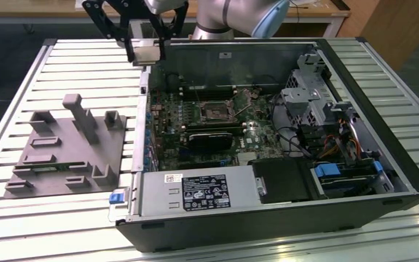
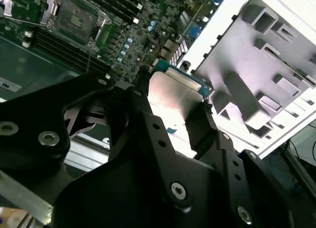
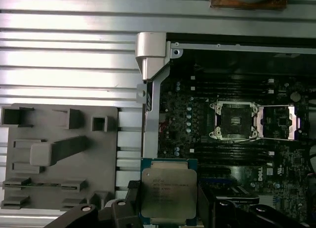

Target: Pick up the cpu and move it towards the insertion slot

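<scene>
A slatted metal table [image 1: 64, 65] is carrying an opened computer case [image 1: 282, 218], which is lying on its side with the motherboard [image 1: 217, 125] facing upward. To the exterior view's left of the case, a grey fixture [image 1: 64, 158] with upright posts and pockets is sitting on the slats, just beside the case wall. The robot arm [image 1: 231, 16] is reaching in from the far side of the table, holding its black gripper [image 1: 145, 52] in the air over the case's far corner on the exterior view's left. On the motherboard, the insertion slot [image 3: 236, 120] is lying open, its metal frame swung aside, well apart from the gripper. The gripper's two fingers [image 2: 148, 134] are pinching the cpu [image 3: 169, 194] by opposite edges, lifted clear of both the fixture and the board. In both wrist views the chip's silver top is showing between the fingers, with its green edge visible around the metal lid.
</scene>
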